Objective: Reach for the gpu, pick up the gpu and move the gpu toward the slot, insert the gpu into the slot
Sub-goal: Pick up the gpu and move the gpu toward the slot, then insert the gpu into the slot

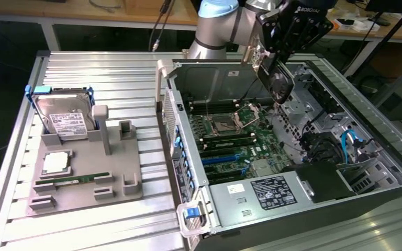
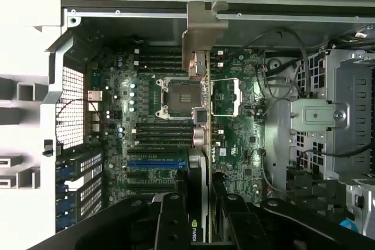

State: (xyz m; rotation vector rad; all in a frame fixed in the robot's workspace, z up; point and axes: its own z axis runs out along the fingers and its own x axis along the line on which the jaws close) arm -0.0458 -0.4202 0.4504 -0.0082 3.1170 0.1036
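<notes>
- Holding item: the hand (image 1: 269,58) (image 2: 202,206) is clamped on the gpu (image 1: 278,83) (image 2: 203,144), with its black fingers (image 2: 173,221) pressed on either face of the card.
- gpu: a thin black card hanging edge-down under the hand over the open computer case (image 1: 187,78). Its metal end bracket (image 2: 202,30) is at the end farthest from the hand, and a green logo shows near the fingers.
- slot (image 1: 223,157) (image 2: 155,163): a long blue strip on the green motherboard (image 1: 239,138) (image 2: 234,144). It lies below the hand, off toward the exterior view's left, and is bare and apart from the card.
- Processor socket (image 1: 226,124) (image 2: 183,95): a square silver frame on the board, under the hand and just beside the card's edge.
- Power supply (image 1: 271,191): a labelled box at the case end, well apart from the hand.
- Table (image 1: 96,73): ribbed aluminium, carrying a grey fixture (image 1: 121,178) far from the hand.
- Fixture contents: a silver hard drive (image 1: 65,121) standing tilted, a processor chip (image 1: 56,163) and a green memory stick (image 1: 75,180).
</notes>
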